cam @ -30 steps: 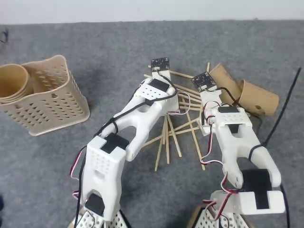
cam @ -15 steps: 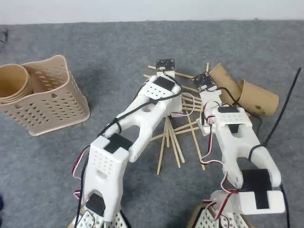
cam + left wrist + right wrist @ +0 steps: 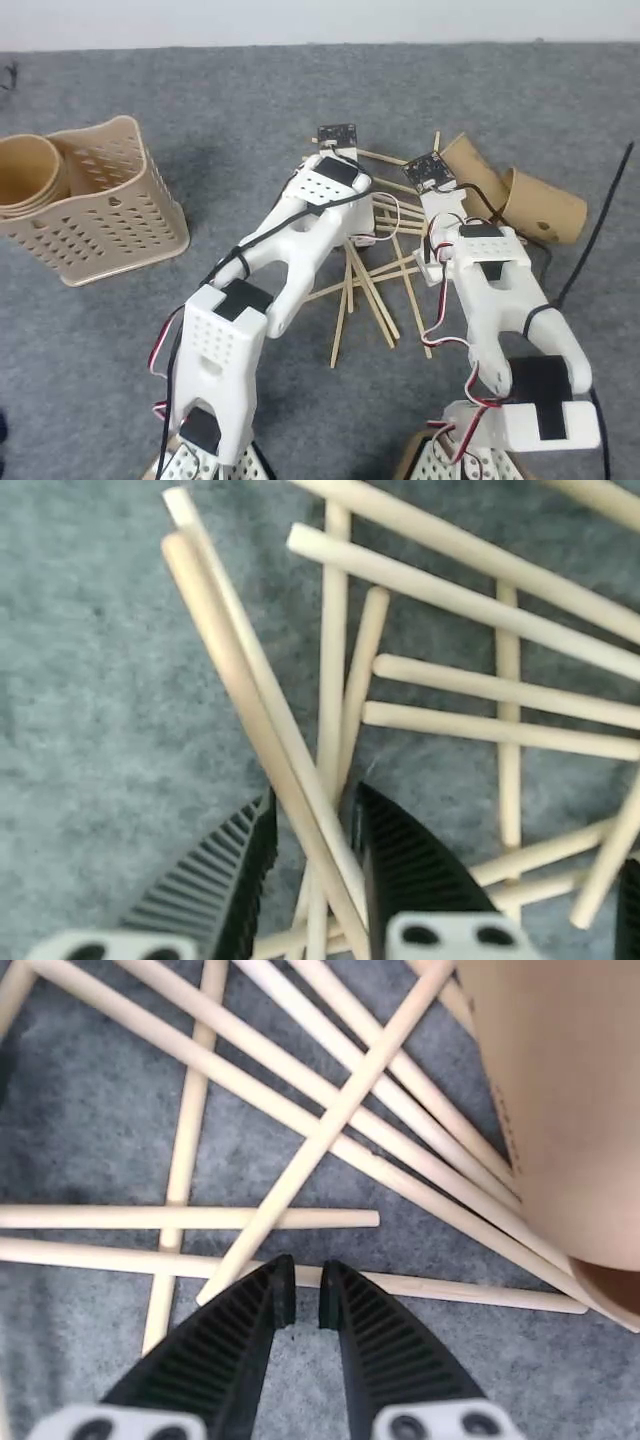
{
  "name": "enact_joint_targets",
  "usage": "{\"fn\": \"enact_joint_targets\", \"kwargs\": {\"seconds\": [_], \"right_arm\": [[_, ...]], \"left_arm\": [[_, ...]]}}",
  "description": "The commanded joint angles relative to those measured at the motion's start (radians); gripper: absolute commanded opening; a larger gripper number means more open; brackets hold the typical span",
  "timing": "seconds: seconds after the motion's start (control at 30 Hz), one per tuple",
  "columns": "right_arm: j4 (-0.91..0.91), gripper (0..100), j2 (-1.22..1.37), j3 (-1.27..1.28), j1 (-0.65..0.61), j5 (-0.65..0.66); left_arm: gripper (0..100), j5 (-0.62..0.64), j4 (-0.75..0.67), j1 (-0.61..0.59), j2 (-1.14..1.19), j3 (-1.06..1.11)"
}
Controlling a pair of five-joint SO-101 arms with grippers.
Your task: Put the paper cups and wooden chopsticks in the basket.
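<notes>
Left gripper (image 3: 310, 815): jaws part open around two wooden chopsticks (image 3: 240, 690), above chopstick pile (image 3: 372, 290) on carpet. Right gripper (image 3: 298, 1295): jaws together, empty, near lying paper cups (image 3: 540, 208). Basket (image 3: 120, 225): well apart.

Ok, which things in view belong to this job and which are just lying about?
Job:
- basket
- stacked paper cups at its left end
- toppled paper cups at right
- loose wooden chopsticks on the floor
- two chopsticks between the left gripper jaws

Lying about:
- black cable
- grey carpet
</notes>
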Motion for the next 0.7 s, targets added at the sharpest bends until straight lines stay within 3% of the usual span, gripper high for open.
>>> {"fn": "enact_joint_targets", "kwargs": {"seconds": [0.0,0.33,0.5,0.67], "right_arm": [[-0.012,5.7,0.002,0.003,-0.021,0.012],[-0.012,5.7,0.002,0.003,-0.022,0.012],[-0.012,5.7,0.002,0.003,-0.022,0.012],[-0.012,5.7,0.002,0.003,-0.022,0.012]], "left_arm": [[12,0.009,0.009,-0.009,-0.009,-0.042],[11,0.006,0.005,-0.009,-0.009,-0.042],[1,-0.034,-0.011,-0.011,-0.009,-0.042],[1,-0.092,-0.02,-0.009,-0.009,-0.042]]}}
